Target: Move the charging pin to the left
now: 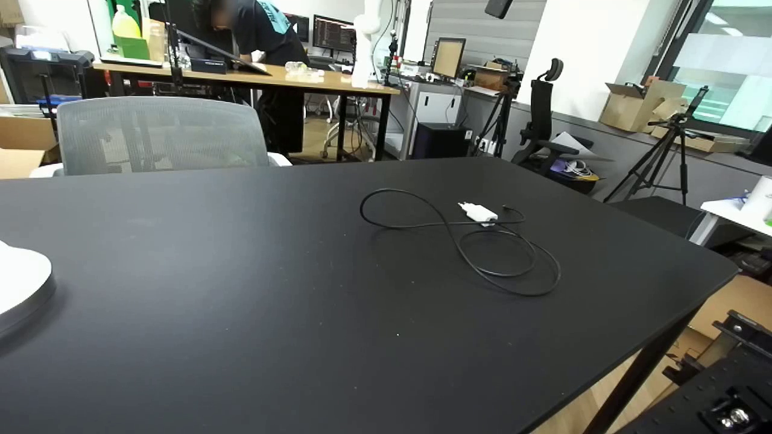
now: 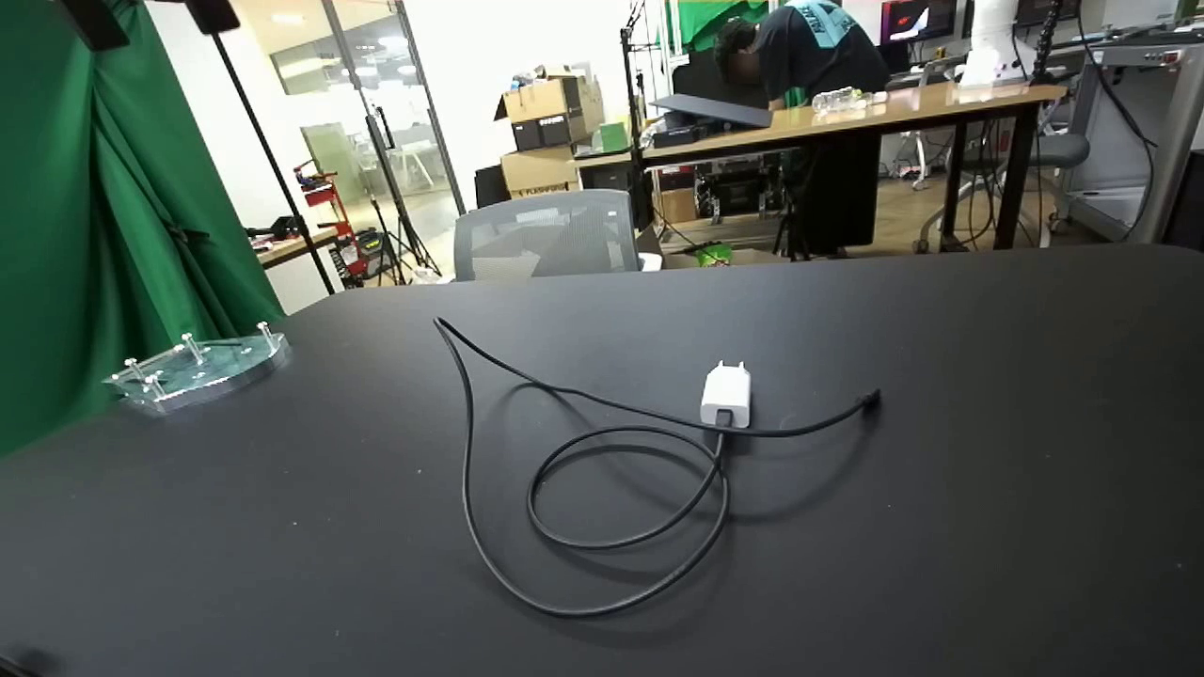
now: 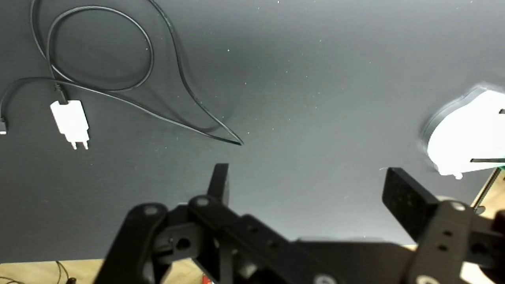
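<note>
Hanging over the black table (image 3: 315,98), my claw (image 3: 307,175) stands spread wide and grips nothing; bare surface shows in the gap. The charging pin (image 3: 3,127) lies at the left edge of my wrist view, well apart from the claw. It is the free end of the thin black cable (image 2: 602,547), which loops across the table. Near it is the white connector block (image 3: 71,122); the cable's other end is seated in that block's socket, opposite two bare prongs. In an exterior view I see the cable cross right by that socket on its way to the pin. A white plate (image 3: 465,134) sits at the right edge of my wrist view.

Beyond the table there are containers. By the window (image 1: 721,72) an open cardboard box (image 1: 627,108) has a flap out, and something dark (image 1: 636,90) shows at its mouth, too small for me to name. A smaller carton (image 1: 490,78) sits beside a monitor (image 1: 449,57); I cannot see into it. The foot of a yellow jug (image 1: 125,27) is hidden by a green thing (image 1: 131,48), so I cannot say if one holds the other. In an exterior view, an upper box (image 2: 533,102) is stacked on a lower box (image 2: 536,171), with small clutter (image 2: 546,73) at its top; whether inside or lying on it, I cannot tell.
</note>
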### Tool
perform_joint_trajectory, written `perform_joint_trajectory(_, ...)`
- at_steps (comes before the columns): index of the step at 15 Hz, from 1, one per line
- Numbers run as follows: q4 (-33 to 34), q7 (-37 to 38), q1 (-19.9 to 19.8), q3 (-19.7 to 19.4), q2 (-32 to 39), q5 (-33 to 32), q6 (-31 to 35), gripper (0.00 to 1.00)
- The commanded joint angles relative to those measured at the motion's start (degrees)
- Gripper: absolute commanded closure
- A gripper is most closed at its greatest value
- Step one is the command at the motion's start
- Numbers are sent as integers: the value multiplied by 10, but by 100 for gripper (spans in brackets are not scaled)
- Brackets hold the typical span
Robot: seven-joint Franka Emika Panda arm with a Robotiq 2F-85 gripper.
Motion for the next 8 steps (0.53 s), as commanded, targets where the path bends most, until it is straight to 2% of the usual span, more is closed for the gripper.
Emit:
perform_joint_trajectory(1,1,0,-1,1,0,0,-2,0)
perform_joint_trajectory(5,9,-101,10,-44,32,5,-33,0)
perform_joint_trajectory(8,13,-227,12,-100,66,14,-58,0)
